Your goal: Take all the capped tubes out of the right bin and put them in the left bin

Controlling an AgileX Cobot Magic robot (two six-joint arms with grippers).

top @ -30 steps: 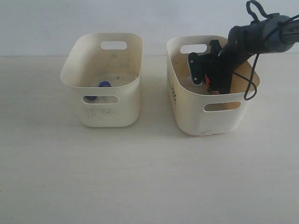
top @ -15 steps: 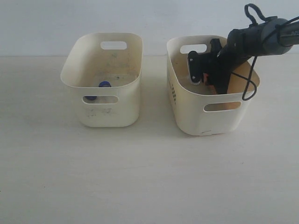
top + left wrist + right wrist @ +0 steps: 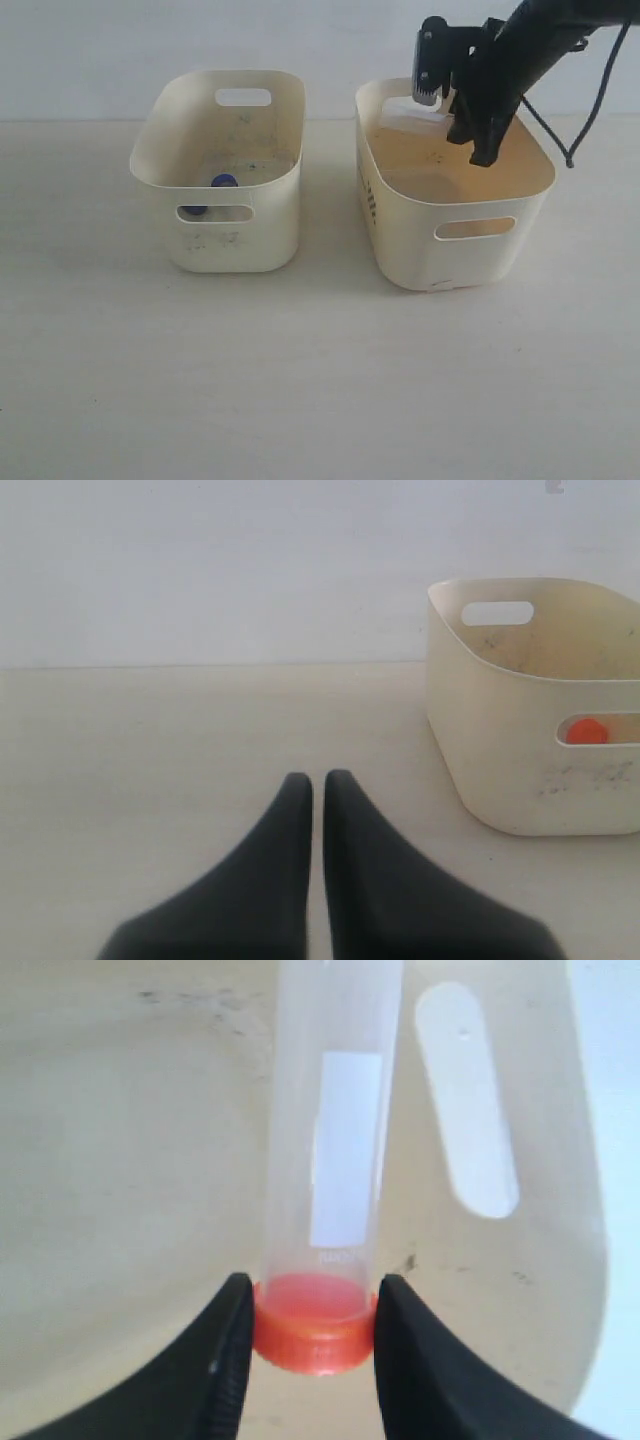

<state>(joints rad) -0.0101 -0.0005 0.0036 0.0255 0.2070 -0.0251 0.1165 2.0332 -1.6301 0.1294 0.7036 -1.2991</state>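
Above the right bin (image 3: 400, 215), an orange-capped tube (image 3: 335, 1160) is clamped at its cap by the right gripper (image 3: 315, 1292); the left gripper (image 3: 317, 780) is drawn nearly closed, empty, near the left bin (image 3: 500, 780).

The clear plastic tube (image 3: 300, 1130) has an orange-red cap (image 3: 313, 1338); the right cream plastic tub (image 3: 400, 240) is yellowish inside, the left cream plastic tub (image 3: 232, 248) dark-smudged.

1. The right arm (image 3: 540, 40) runs off the top of the picture.
2. The tube (image 3: 335, 1160) in the right gripper (image 3: 314, 1305) is cut off at its far end.
3. In the left bin (image 3: 500, 780), only an orange cap (image 3: 587, 731) peeks through the handle hole; the wall hides its tube.
4. The bin's wall half hides a blue cap (image 3: 223, 181) too.
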